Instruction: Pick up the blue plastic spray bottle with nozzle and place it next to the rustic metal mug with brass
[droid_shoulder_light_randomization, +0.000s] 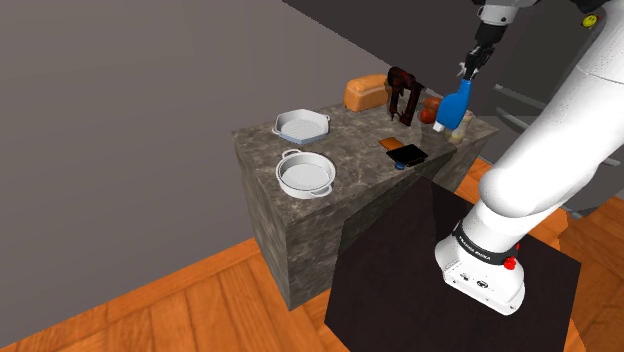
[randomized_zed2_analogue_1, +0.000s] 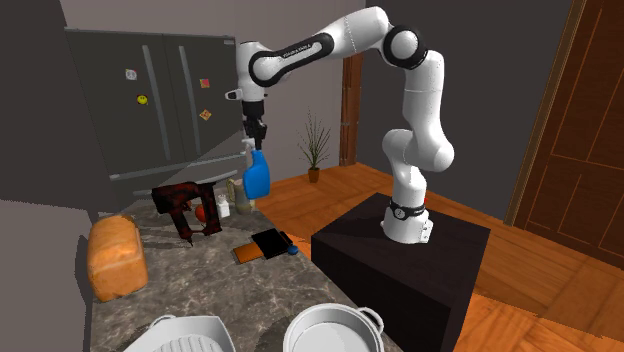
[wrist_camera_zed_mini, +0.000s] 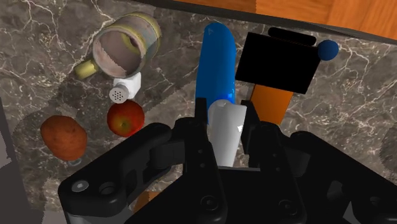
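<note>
Claw grips blue spray bottle by its nozzle; it hangs beneath, apparently off the counter

- The blue plastic spray bottle hangs in the black claw over the dark stone worktop.
- Below: white shaker between dull metal mug and red apple; brown potato beside the apple.
- Black flat slab on orange board, on the bottle's other side.
- Shoulder view: tan bread loaf left of the bottle, white octagonal dish further left, round white pot nearest the camera.
</note>
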